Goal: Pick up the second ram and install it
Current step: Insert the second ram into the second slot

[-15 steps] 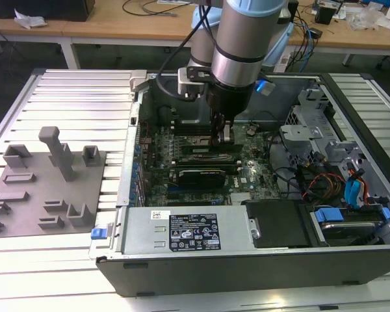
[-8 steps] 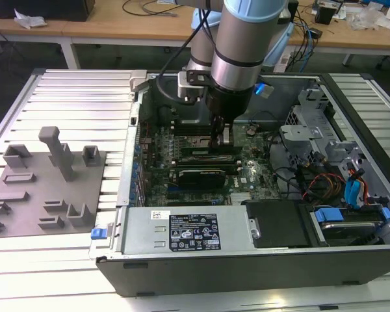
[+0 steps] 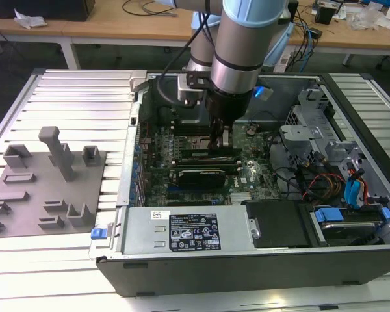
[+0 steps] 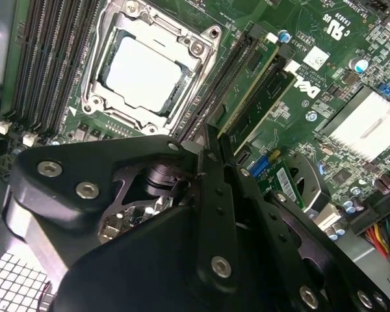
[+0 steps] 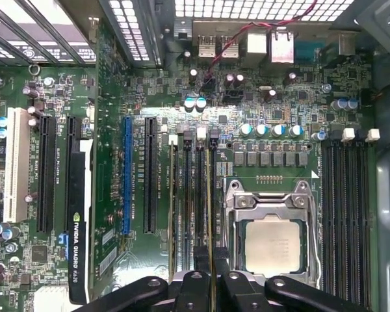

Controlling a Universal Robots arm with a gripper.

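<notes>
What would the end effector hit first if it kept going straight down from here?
Most likely the second ram, standing on edge in the slots beside the CPU socket. The end effector sits right over it; whether they already touch is unclear.

Bench: a pale, ribbed metal surface is stretching across the exterior view, its slats running side to side.
Computer case: an opened tower is lying on its side on the bench, taking up the middle and the exterior view's right, its motherboard facing up.
Grey fixture plate: a flat grey tray with raised blocks and one upright post is sitting directly on the bench at the exterior view's left, just beside the case.
Far benches: wooden-topped tables are standing behind, carrying cables and small clutter.
</notes>
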